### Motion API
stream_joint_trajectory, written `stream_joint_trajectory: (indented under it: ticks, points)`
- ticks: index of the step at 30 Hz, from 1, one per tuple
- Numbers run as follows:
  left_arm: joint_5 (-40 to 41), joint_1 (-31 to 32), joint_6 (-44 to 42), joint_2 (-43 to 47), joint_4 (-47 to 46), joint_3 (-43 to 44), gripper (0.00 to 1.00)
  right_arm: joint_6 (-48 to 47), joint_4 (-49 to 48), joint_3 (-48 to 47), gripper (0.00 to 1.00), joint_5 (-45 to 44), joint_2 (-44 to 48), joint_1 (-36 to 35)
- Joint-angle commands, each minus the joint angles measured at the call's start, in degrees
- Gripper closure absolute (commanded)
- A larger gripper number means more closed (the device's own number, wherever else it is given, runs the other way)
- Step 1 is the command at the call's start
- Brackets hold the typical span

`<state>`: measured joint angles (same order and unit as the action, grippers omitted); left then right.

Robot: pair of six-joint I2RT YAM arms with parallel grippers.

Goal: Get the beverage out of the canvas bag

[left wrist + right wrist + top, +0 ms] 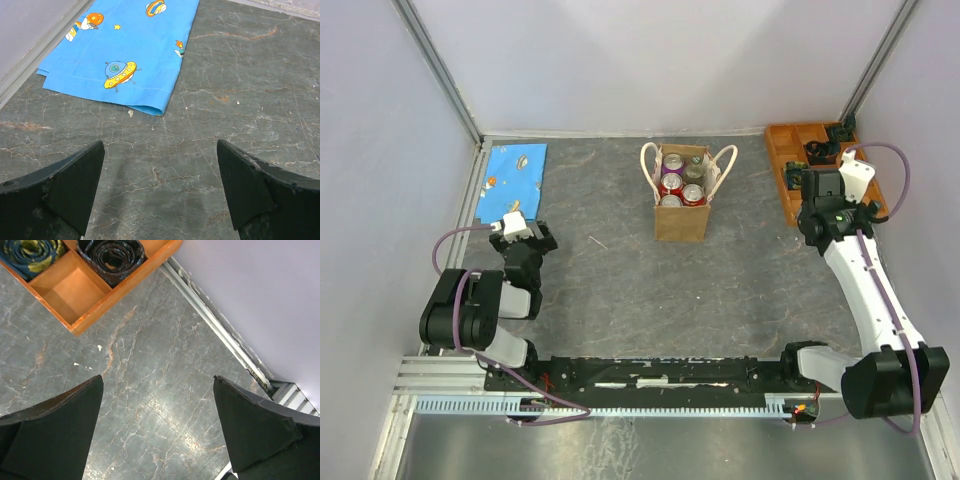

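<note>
The tan canvas bag (681,218) stands upright at the back middle of the table, its two cream handles drooping to either side. Several beverage cans show in its open top: a pink one (672,162), a grey-green one (694,171) and red ones (692,194). My left gripper (536,237) is open and empty, low over the table at the left, far from the bag; its wrist view (160,192) shows only bare table between the fingers. My right gripper (816,203) is open and empty at the right near the orange tray; its wrist view (157,427) shows bare table too.
A blue cloth (515,172) with space-ship prints lies at the back left, and ahead of my left gripper (125,50). An orange compartment tray (784,160) holding dark rolled items (112,252) sits at the back right (75,327). Walls close in the left, back and right sides.
</note>
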<state>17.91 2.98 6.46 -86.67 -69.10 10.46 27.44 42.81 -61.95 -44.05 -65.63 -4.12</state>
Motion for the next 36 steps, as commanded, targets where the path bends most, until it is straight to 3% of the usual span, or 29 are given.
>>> stream_joint_trajectory:
  ticks: [1,13,20,24,28,33,36]
  points:
    - [1.2,0.1,-2.3,-0.2,-2.5,0.8,0.01,1.3,1.7,-3.0,0.01,-3.1,-1.1,-0.2]
    - [1.3,0.1,-2.4,-0.2,-2.4,0.8,0.01,0.7,0.8,-2.3,0.01,-1.6,-1.1,-0.2]
    - [1.3,0.2,-2.3,-0.2,-2.4,0.8,0.01,-8.0,-8.0,-0.7,0.01,13.6,3.2,-1.2]
    - [1.3,0.2,-2.3,-0.2,-2.4,0.9,0.01,-10.6,-8.9,-5.8,0.01,14.8,1.6,-5.8]
    - [1.3,0.2,-2.4,-0.2,-2.4,0.8,0.01,-12.3,-7.5,-13.4,0.13,15.5,-3.2,-11.9]
    - [1.4,0.2,-2.4,-0.3,-2.3,0.9,0.01,-11.7,-9.5,-19.0,0.57,22.1,-7.9,-16.9]
    - [1.4,0.2,-2.4,-0.3,-2.4,0.9,0.01,-13.3,-10.5,-22.4,0.72,24.0,-11.9,-20.8]
